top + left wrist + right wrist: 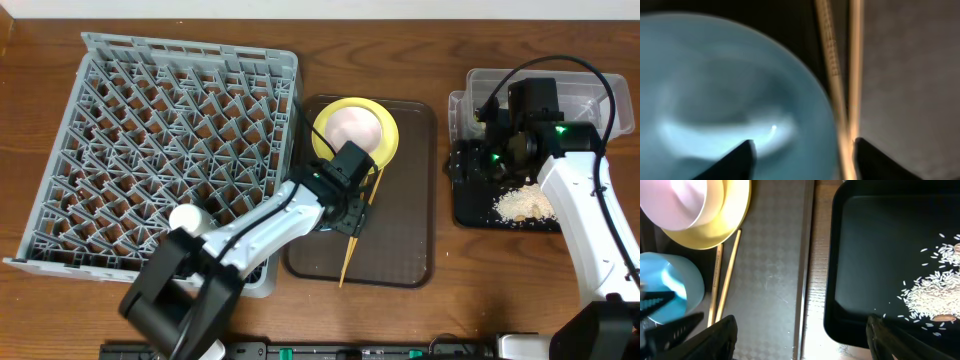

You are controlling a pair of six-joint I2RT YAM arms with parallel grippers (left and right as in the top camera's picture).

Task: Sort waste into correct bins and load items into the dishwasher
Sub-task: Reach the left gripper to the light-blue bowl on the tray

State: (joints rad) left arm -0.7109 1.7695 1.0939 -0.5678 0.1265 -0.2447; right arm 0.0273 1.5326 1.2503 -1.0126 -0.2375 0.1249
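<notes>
the left claw (802, 150) hangs open and empty over the brown serving tray (400, 250). the round light blue bowl (725, 95) lies under one finger. the thin wooden chopsticks (840, 75) lie just beside it, crossing the closing line. the right claw (801, 322), also open, is farther off.

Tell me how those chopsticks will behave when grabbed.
The chopsticks look thin and straight, so probably stiff and very light. Lying loose side by side on the brown tray, they may slide or separate when nudged. Flat against the tray beside the blue bowl, they could be fiddly to pinch.
</notes>
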